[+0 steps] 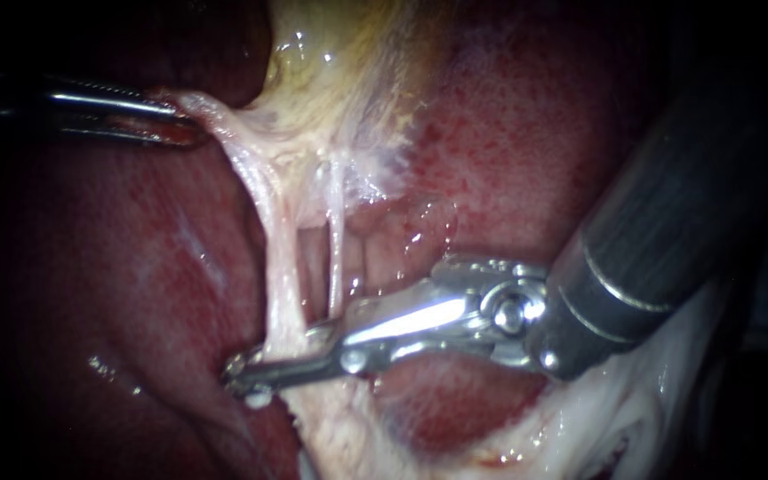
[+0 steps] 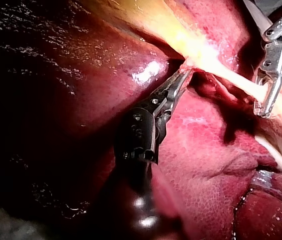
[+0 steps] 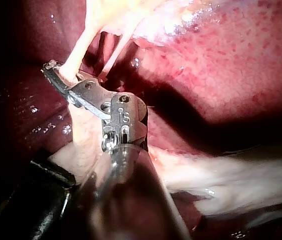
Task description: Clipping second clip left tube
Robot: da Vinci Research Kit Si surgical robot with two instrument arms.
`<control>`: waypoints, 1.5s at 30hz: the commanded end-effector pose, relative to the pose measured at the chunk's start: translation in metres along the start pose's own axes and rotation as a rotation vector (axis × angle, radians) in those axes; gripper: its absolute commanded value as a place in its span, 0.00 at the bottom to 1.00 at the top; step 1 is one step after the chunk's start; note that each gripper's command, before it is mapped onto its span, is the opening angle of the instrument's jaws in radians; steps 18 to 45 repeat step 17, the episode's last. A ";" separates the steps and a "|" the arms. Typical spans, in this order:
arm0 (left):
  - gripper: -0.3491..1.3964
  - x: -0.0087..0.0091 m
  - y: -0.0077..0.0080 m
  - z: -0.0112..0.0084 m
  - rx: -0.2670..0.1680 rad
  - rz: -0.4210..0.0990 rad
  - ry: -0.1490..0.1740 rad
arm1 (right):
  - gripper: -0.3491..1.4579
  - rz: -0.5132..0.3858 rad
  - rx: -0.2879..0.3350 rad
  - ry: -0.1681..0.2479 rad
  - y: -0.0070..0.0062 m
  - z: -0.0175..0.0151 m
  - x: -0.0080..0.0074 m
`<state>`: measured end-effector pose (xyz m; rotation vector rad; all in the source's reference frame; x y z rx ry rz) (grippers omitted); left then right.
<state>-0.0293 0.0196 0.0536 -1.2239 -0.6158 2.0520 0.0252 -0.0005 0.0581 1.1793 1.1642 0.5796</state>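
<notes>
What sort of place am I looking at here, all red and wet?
Probably a surgical practice bench, seen close up through an endoscope: glistening red liver, pale tissue gripped by the left instrument, and the right instrument at the stretched left tube.

Pale left tube (image 1: pixel 283 267) (taut, glistening)
</notes>
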 end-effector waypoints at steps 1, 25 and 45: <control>0.00 0.0000 0.0000 0.0000 0.000 0.000 0.000 | 0.00 0.006 0.000 0.000 0.0001 -0.0001 -0.0001; 0.00 0.0000 -0.0001 0.0001 0.000 0.000 0.000 | 0.00 0.027 0.001 -0.003 0.0006 -0.0003 -0.0006; 0.00 0.0000 -0.0001 0.0001 0.000 0.000 0.000 | 0.00 0.027 0.001 -0.003 0.0006 -0.0003 -0.0006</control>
